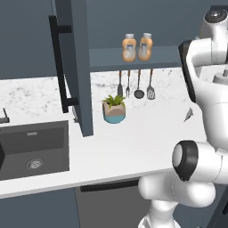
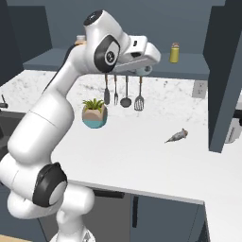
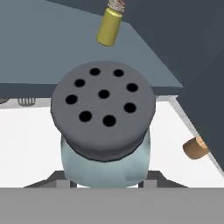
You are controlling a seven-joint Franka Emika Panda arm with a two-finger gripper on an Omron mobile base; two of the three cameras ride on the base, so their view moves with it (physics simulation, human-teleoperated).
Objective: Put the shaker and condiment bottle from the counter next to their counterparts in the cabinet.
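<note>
In the left base view, at about eleven o'clock, the cabinet (image 1: pixel 75 67) stood with its door swung open, and on its shelf (image 1: pixel 107 57) at twelve o'clock two orange bottles (image 1: pixel 129 47) sat side by side, touching or nearly so, so we judged the bottle step done and the shaker step in hand. Below them, toward the centre, a small potted plant (image 1: pixel 114 109) rested on the white counter (image 1: pixel 133 142), with utensils (image 1: pixel 139 84) hanging on the wall above it. In the hand view the pale shaker (image 3: pixel 104 127) sat dead centre, its grey holed cap facing us and its body clamped between the gripper (image 3: pixel 105 181) fingers, held above the counter short of the shelf edge. The yellow-green shaker (image 3: pixel 109 26) stood on the shelf at twelve o'clock, well apart from ours. We reckoned the next move called for carrying the shaker forward over the shelf, setting it upright beside that yellow-green one, then releasing. A small grey object (image 2: pixel 177 136) lay on the counter at three o'clock in the right base view; we could not tell what it was.
</note>
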